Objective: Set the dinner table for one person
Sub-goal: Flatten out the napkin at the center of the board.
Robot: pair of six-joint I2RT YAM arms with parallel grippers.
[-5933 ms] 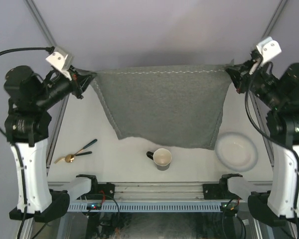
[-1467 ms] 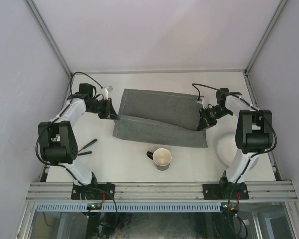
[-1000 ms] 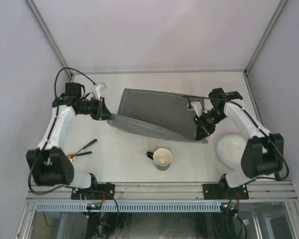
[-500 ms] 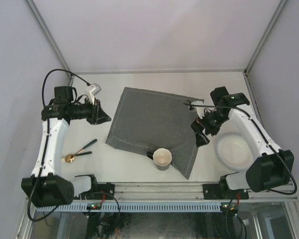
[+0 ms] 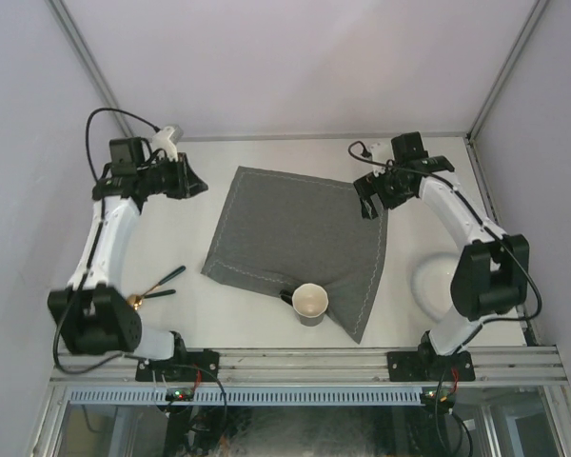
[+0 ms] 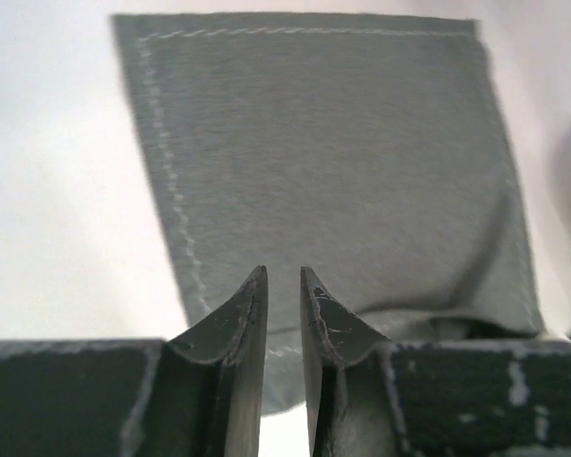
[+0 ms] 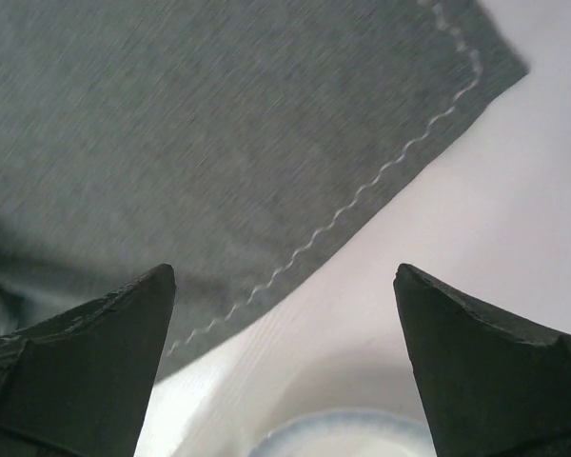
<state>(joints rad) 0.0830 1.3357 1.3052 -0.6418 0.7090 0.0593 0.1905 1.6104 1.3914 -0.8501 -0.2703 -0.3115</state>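
A: Any legible text, labels or numbers in the three views?

B: None. The grey mat (image 5: 295, 238) carries only pale stitching, no lettering. The cup (image 5: 309, 303) shows no print. Arm housings bear no mark that can be read at this resolution.

Left gripper (image 6: 282, 314) nearly closed, empty — right gripper (image 7: 281, 328) spread wide, both arms extended.

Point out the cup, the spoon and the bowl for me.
cup (image 5: 310, 303), top view, on its pale inside.
spoon (image 5: 133, 302), top view, on its gold head.
bowl (image 5: 434, 283), top view, on its bare left rim.
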